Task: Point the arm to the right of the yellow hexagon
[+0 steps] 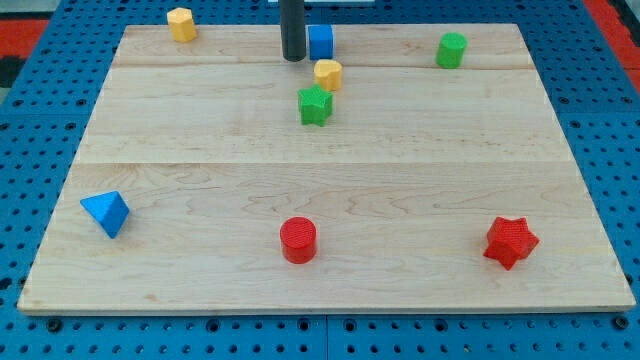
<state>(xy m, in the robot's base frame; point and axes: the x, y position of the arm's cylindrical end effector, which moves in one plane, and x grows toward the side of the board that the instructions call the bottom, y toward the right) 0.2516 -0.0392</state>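
The yellow hexagon [181, 23] stands at the board's top left corner. My tip [293, 58] is at the top centre of the board, well to the right of the hexagon. It stands just left of a blue block [320, 41], close to it or touching. A second yellow block [328, 74], a rounded one, lies just below and right of the tip. A green star [315, 105] lies below that.
A green cylinder [451, 49] stands at the top right. A blue pyramid [106, 213] lies at the lower left, a red cylinder [298, 240] at the bottom centre, a red star [510, 241] at the lower right. The wooden board [330, 190] sits on a blue pegboard.
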